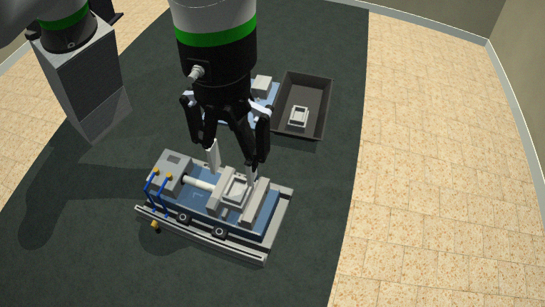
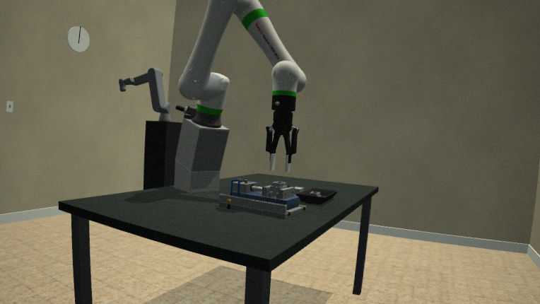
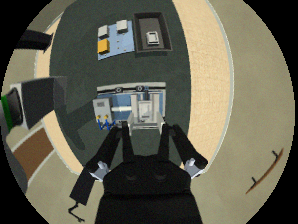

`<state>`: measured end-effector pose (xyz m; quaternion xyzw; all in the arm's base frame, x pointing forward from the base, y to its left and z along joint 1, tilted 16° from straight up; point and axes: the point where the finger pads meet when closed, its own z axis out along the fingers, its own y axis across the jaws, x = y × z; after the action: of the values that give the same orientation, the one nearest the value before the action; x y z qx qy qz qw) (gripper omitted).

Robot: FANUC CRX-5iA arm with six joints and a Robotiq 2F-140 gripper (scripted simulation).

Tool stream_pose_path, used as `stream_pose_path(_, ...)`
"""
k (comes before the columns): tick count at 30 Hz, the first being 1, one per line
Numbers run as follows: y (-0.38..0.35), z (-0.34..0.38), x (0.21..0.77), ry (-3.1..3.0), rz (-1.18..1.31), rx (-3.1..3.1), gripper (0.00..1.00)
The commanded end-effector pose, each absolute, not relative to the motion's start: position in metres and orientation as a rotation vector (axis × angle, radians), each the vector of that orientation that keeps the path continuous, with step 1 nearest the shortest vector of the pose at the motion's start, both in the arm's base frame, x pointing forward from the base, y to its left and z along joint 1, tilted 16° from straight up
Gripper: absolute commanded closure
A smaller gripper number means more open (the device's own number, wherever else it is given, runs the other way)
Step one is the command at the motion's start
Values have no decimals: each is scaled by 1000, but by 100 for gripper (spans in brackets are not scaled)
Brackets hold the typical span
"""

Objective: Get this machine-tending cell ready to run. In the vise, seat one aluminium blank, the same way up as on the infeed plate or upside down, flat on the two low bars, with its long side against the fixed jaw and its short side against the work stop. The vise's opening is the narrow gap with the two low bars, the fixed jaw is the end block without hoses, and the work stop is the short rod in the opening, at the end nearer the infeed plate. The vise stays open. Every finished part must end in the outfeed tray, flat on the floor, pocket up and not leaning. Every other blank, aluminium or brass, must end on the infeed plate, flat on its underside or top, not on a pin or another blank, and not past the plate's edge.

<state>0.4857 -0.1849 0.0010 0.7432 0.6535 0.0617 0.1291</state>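
Gripper (image 2: 279, 167) poised above the occupied vise (image 1: 213, 198)

Near the bench's middle, a finished part (image 1: 235, 191) sits pocket up in the vise opening, so it likely must leave before a blank goes in. The partly spread, empty fingers hang well above it. Toward the far right edge, the outfeed tray (image 1: 324, 106) holds another part (image 1: 298, 117).

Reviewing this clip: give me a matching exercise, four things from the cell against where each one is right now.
Things:
1. gripper
2. pocketed part
3. second pocketed part
4. yellow blank

Places:
A. in the tray
B. on the infeed plate
C. in the vise
D. above the vise, part open, holding nothing

Pairs: 1-D, 2-C, 3-A, 4-B
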Motion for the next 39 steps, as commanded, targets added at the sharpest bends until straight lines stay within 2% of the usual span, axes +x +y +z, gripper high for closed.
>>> stream_pose_path(1, -186, -4, 487, 1899, 179, 2160, 60)
stream_pose_path(39, -189, -36, 496, 1899, 179, 2160, 60)
